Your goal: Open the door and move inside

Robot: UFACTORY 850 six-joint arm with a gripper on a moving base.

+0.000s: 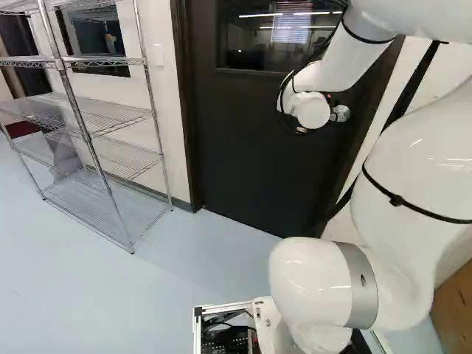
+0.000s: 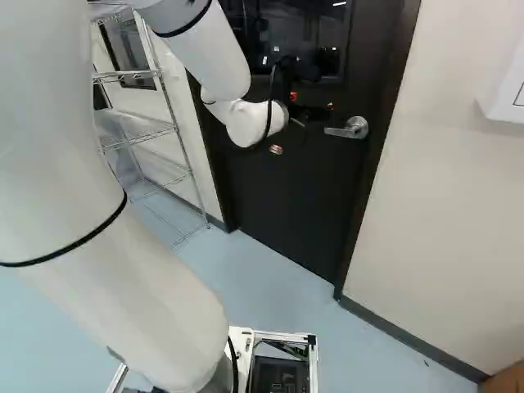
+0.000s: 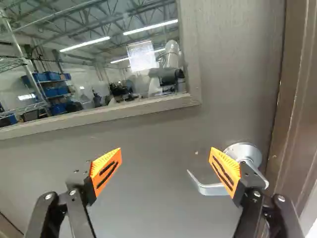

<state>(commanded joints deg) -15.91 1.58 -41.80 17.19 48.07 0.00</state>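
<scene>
Pincer (image 2: 312, 101) spread wide, I face the door. Left to right across my right base view: wire shelving (image 2: 174, 123); the closed dark door (image 2: 286, 196) with its window (image 2: 282, 29); its lever handle (image 2: 356, 128), just right of the pincer; then pale wall (image 2: 458, 188).

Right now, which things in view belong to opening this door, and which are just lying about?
For the job:
- door, closed
- lever handle, on the door
- gripper, open, facing the door

Not for the job:
- wire shelf rack, standing beside the door
- wall switch
</scene>
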